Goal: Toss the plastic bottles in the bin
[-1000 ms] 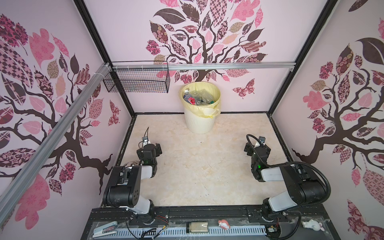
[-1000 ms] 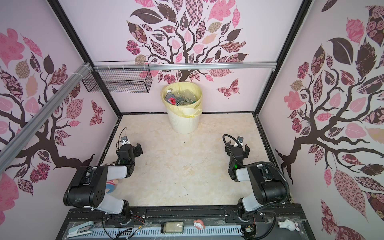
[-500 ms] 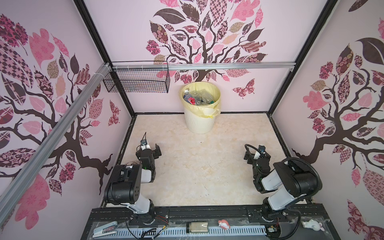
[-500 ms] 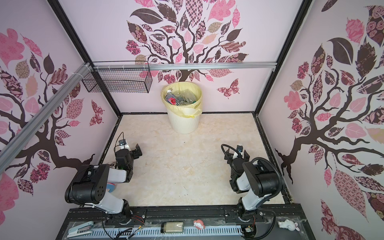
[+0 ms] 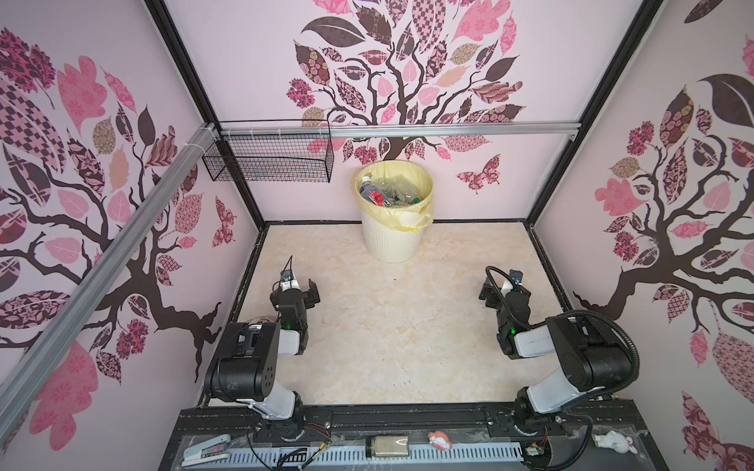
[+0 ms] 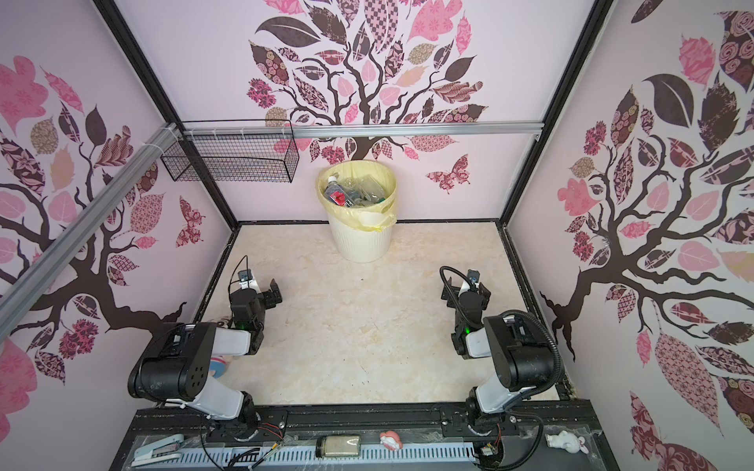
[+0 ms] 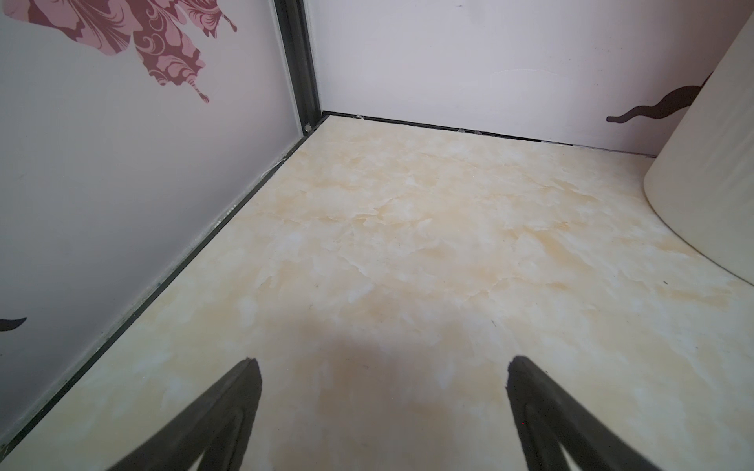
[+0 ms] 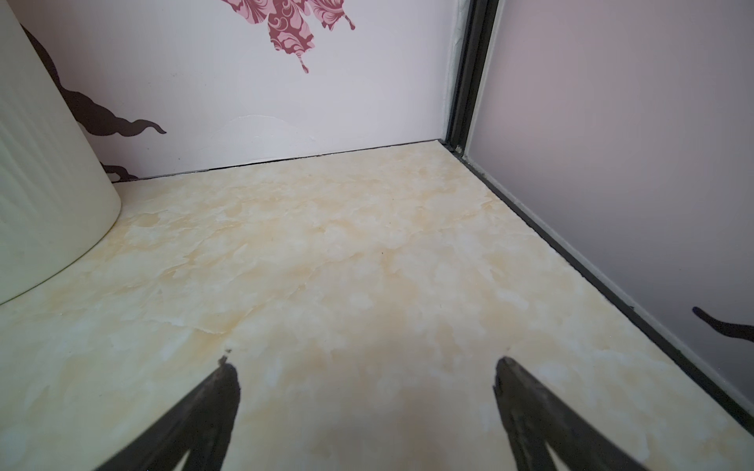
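Left pincer point(image 5: 296, 291) and right pincer point(image 5: 504, 291) both stand spread wide and grip nothing, low over the near part of the counter point(image 5: 391, 334). No bottle lies on the counter between them or ahead of them. Farther off, midway between the two arms and against the back wall, the bin point(image 5: 391, 240) holds the plastic bottles point(image 5: 385, 191) in a jumble. Neither arm is plainly nearer. The task appears complete.

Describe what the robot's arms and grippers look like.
The left arm and right arm have black joints and light grey links, each with a green light. A black ribbed cable loops over the right arm. The left gripper and right gripper have dark tapered fingers.
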### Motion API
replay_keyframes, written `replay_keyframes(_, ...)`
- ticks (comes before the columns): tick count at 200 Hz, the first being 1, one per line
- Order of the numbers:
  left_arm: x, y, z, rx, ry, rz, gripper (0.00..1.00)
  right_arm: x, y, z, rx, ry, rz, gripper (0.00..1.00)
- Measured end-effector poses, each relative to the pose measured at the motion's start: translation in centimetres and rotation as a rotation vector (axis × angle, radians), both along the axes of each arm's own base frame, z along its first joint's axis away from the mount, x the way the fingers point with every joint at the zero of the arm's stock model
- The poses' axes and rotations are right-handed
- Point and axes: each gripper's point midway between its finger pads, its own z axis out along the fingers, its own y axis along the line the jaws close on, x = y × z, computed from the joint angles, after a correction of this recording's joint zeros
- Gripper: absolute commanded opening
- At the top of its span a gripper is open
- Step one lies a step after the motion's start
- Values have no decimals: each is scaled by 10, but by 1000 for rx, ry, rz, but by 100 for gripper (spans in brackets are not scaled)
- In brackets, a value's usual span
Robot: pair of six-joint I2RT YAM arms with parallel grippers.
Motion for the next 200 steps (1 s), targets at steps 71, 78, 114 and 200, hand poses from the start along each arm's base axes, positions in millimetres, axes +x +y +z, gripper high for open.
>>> replay_keyframes(71,0,0,-1,6,6,-1,97,0,1,-1,4,2,5,99)
replay_keyframes(78,0,0,-1,6,6,-1,97,0,1,-1,4,2,5,99)
replay_keyframes(114,0,0,-1,6,6,0,97,0,1,-1,4,2,5,99)
replay_keyframes(200,0,0,-1,6,6,0,97,0,1,-2,16,6,14,99)
